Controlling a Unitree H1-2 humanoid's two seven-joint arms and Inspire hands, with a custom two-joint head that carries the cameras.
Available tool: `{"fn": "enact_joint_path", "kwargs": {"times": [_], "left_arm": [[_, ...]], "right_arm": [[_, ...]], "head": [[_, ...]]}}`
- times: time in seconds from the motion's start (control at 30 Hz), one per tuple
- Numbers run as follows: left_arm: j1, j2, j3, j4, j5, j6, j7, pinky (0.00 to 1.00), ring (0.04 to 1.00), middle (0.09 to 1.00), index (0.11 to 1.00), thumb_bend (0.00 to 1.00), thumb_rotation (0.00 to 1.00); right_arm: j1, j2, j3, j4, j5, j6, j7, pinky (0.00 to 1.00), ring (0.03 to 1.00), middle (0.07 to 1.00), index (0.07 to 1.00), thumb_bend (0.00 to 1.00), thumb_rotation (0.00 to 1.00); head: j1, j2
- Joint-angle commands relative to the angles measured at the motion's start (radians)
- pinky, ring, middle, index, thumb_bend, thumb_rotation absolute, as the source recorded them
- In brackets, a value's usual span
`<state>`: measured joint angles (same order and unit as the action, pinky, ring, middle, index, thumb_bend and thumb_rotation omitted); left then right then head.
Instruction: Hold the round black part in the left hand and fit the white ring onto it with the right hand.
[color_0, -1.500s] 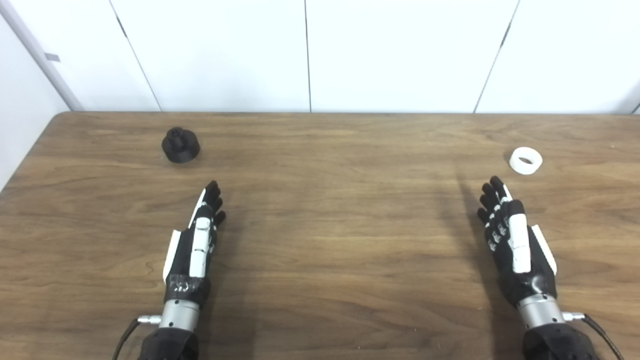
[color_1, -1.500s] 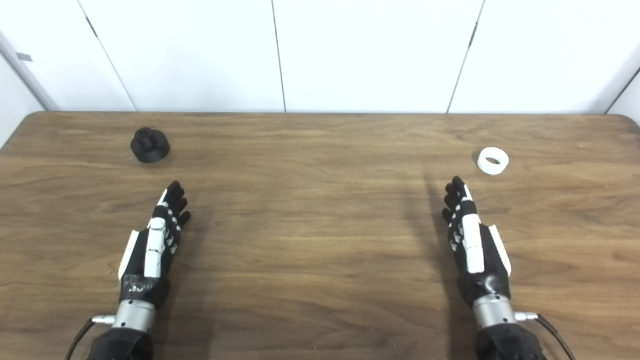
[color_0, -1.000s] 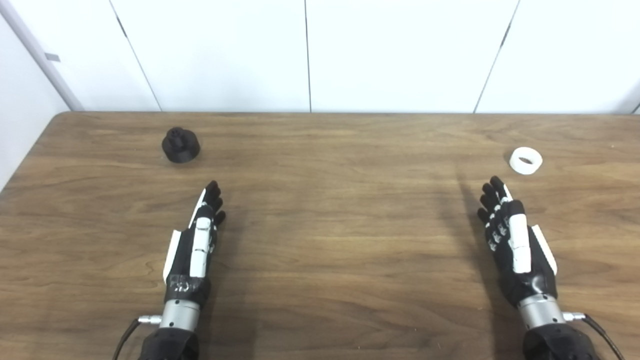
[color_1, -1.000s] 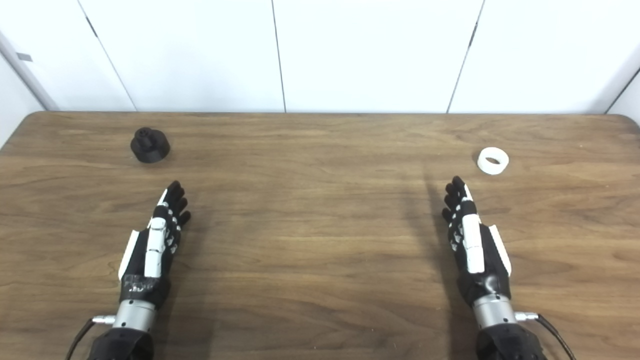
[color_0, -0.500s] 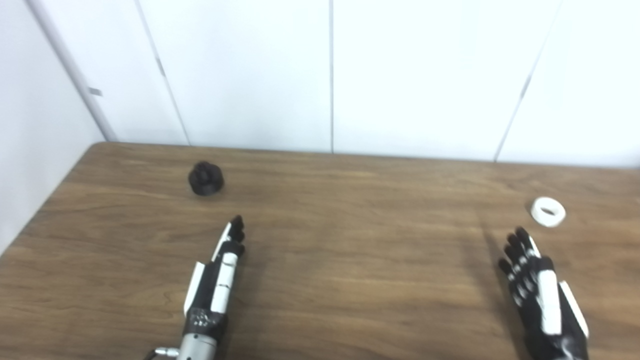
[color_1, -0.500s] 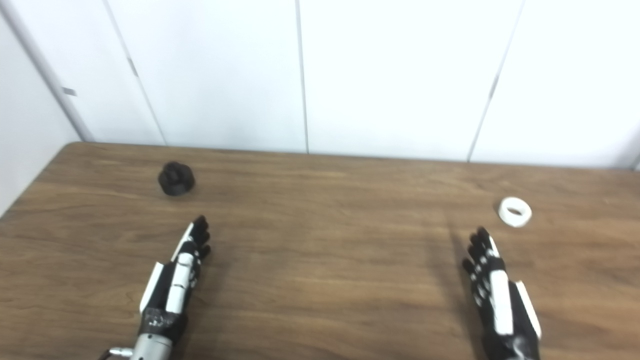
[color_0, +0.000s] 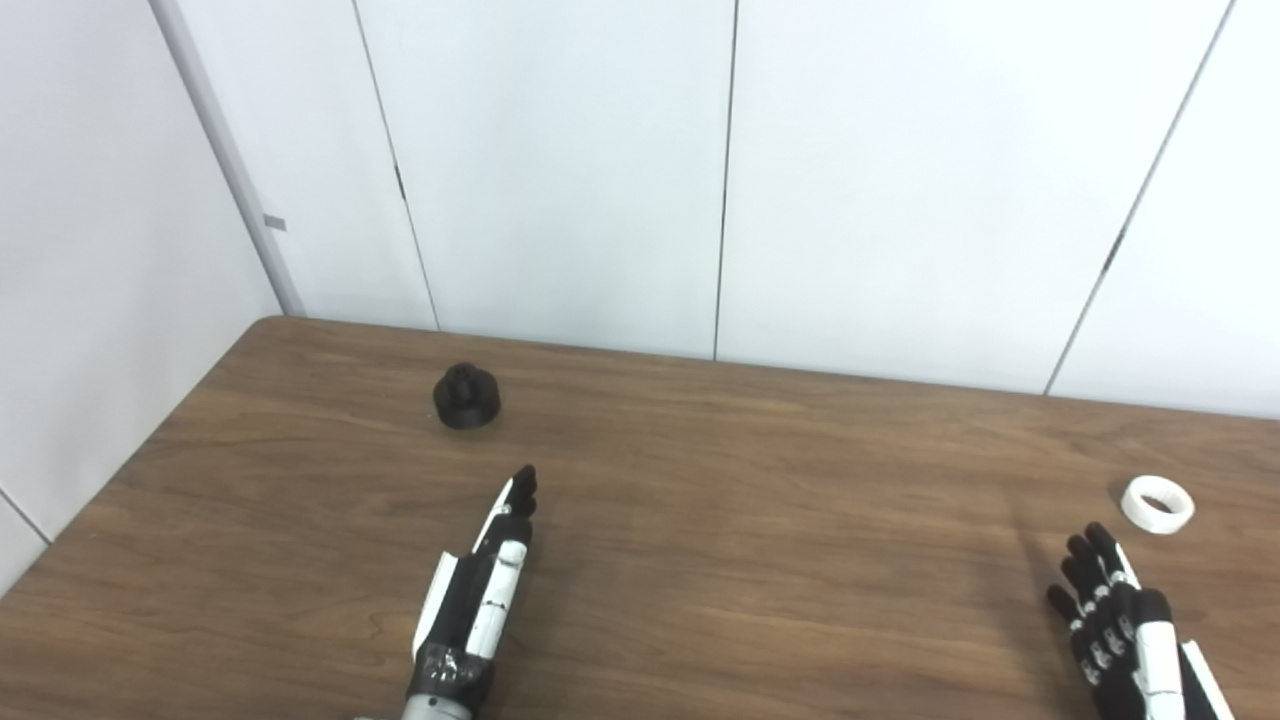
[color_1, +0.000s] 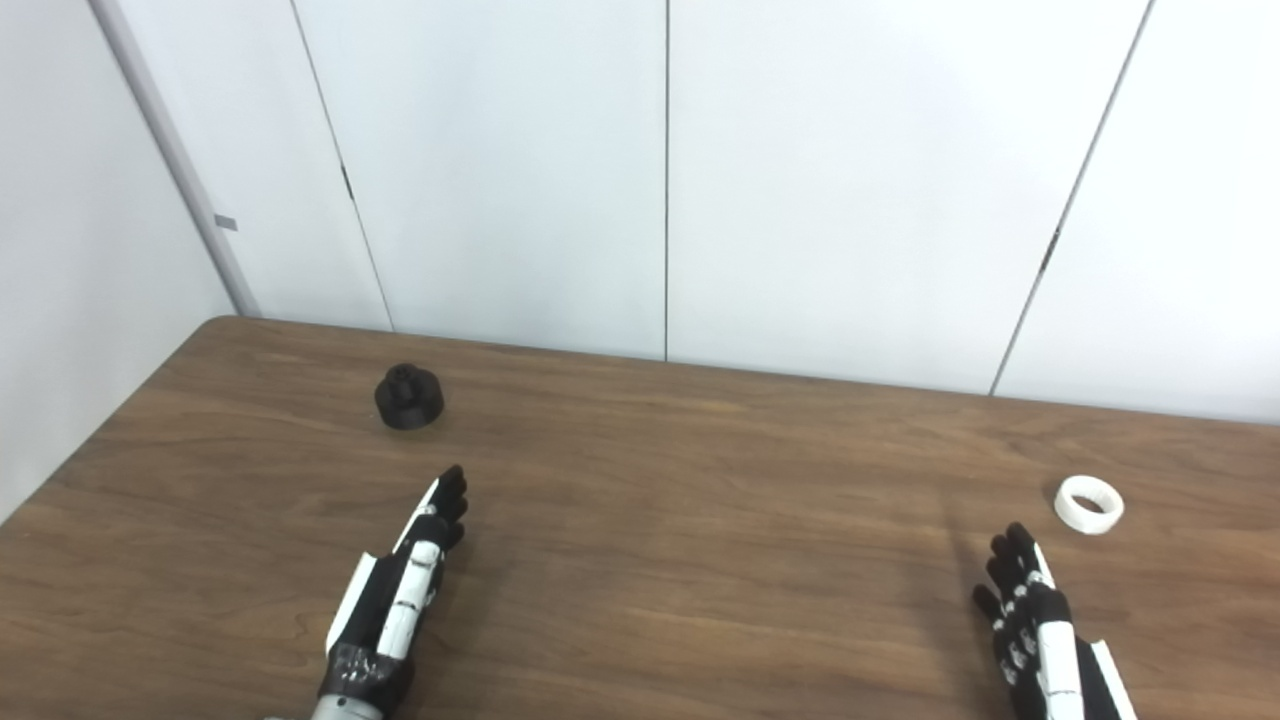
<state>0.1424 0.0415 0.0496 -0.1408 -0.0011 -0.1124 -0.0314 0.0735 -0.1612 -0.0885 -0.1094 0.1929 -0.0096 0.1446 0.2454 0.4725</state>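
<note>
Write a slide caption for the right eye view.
Open left hand and right hand hover above table; black part, white ring untouched.

A brown wooden table (color_0: 760, 520) stands against a white panelled wall (color_0: 560, 170) with thin dark seams.

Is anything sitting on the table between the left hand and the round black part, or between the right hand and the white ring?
Nothing visible. Only bare table separates the open left hand from the round black part, and the open right hand from the white ring.
</note>
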Motion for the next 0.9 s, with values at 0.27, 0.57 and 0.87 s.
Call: {"fn": "enact_joint_path", "kwargs": {"times": [0.27,0.57,0.87], "left_arm": [[0.009,-0.011,-0.01,0.029,0.039,0.006,0.02,1.0,1.0,0.996,0.987,0.51,0.84],[-0.025,0.0,0.054,-0.11,0.221,0.138,0.131,0.93,0.942,0.942,0.947,0.59,0.67],[-0.133,0.043,0.123,-0.162,0.297,0.246,0.187,0.92,0.933,0.914,0.873,0.76,0.24]], "right_arm": [[0.002,-0.009,-0.009,0.04,0.006,-0.025,0.016,1.0,1.0,0.982,1.0,0.58,1.0],[-0.005,-0.012,-0.008,0.06,0.012,-0.026,0.033,1.0,1.0,0.989,1.0,0.59,1.0],[-0.015,-0.012,-0.002,0.073,0.008,-0.038,0.033,1.0,1.0,0.982,0.992,0.59,1.0]], "head": [[-0.012,0.009],[-0.009,0.014],[-0.008,0.011]]}}
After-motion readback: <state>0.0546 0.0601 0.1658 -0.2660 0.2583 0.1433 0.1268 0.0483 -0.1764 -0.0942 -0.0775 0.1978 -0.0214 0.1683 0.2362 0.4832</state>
